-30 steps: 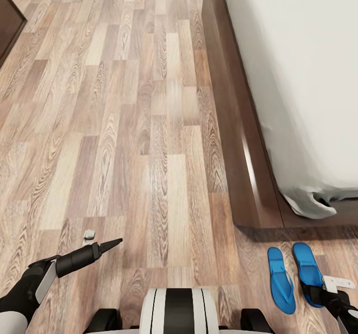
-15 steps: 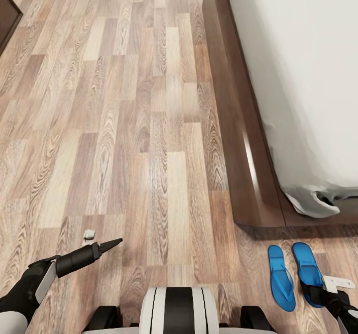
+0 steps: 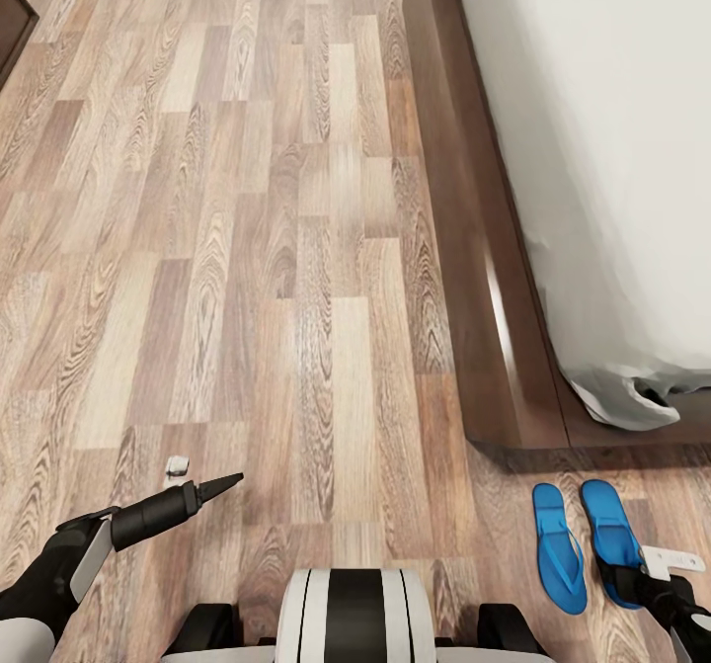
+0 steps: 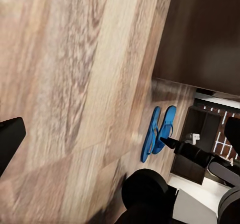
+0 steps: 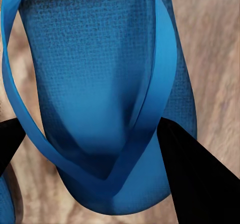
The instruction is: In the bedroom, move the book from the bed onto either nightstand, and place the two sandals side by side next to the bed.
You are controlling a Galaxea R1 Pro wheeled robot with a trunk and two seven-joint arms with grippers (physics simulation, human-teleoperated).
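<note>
Your right gripper (image 3: 620,572) straddled the right sandal (image 3: 604,527) at five o'clock, fingers spread, unclenched. Thin, light, floppy, I'd judge; pinch the strap junction.

A blue sandal (image 5: 100,93) lies on the wood floor (image 5: 215,48) between the two spread black fingers (image 5: 195,179).

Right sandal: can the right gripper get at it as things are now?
Probably yes. The right gripper is directly over the right sandal, a finger on each side of its strap. The left sandal lies beside it, not in between.
</note>
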